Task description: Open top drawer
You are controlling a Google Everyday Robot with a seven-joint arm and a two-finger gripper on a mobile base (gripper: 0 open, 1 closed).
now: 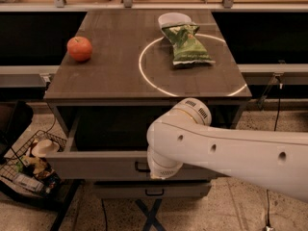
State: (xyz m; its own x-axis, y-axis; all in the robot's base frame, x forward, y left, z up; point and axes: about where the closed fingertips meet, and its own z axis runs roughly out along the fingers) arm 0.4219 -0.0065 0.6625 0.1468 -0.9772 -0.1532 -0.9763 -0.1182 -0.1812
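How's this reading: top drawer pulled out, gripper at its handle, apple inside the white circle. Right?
Not quite. The camera view shows the apple outside the white circle, to its left. The top drawer is pulled out, with the gripper at its handle.

No text can be read; the print on the green bag (186,44) cannot be made out. The gripper (160,173) is at the top drawer (96,165) front, beside its handle (141,167).

smooth white plastic gripper (158,173) at front of matt grey top drawer (96,165).
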